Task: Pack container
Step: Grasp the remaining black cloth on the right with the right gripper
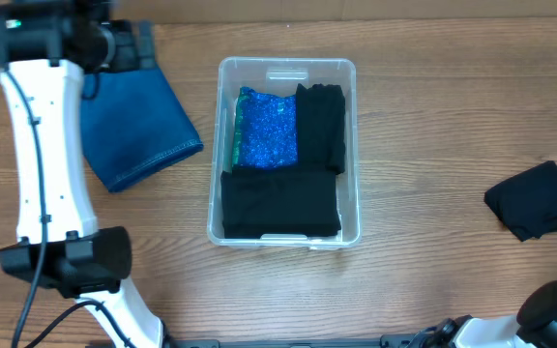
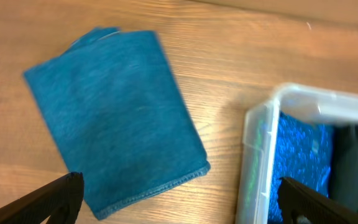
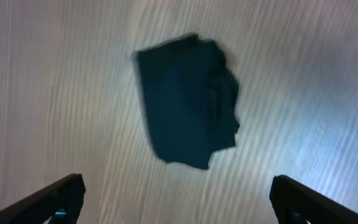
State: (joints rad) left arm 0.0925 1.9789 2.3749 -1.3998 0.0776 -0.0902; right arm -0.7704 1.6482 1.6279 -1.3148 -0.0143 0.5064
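The clear container [image 1: 286,65] stands mid-table. It holds a sparkly blue cloth [image 1: 267,130], a black cloth [image 1: 322,126] beside it and a folded black cloth [image 1: 280,203] at the front. A folded teal cloth [image 1: 138,126] lies on the table left of the container. My left gripper [image 1: 133,46] is above the teal cloth's far end. In the left wrist view it [image 2: 179,202] is open and empty over the teal cloth [image 2: 117,112] and the container's corner [image 2: 260,143]. My right gripper [image 3: 179,199] is open and empty above a crumpled black cloth [image 3: 188,99].
The crumpled black cloth [image 1: 537,200] lies on the wooden table at the far right. The left arm's white link [image 1: 42,145] spans the left side. The right arm's base [image 1: 554,309] is at the bottom right corner.
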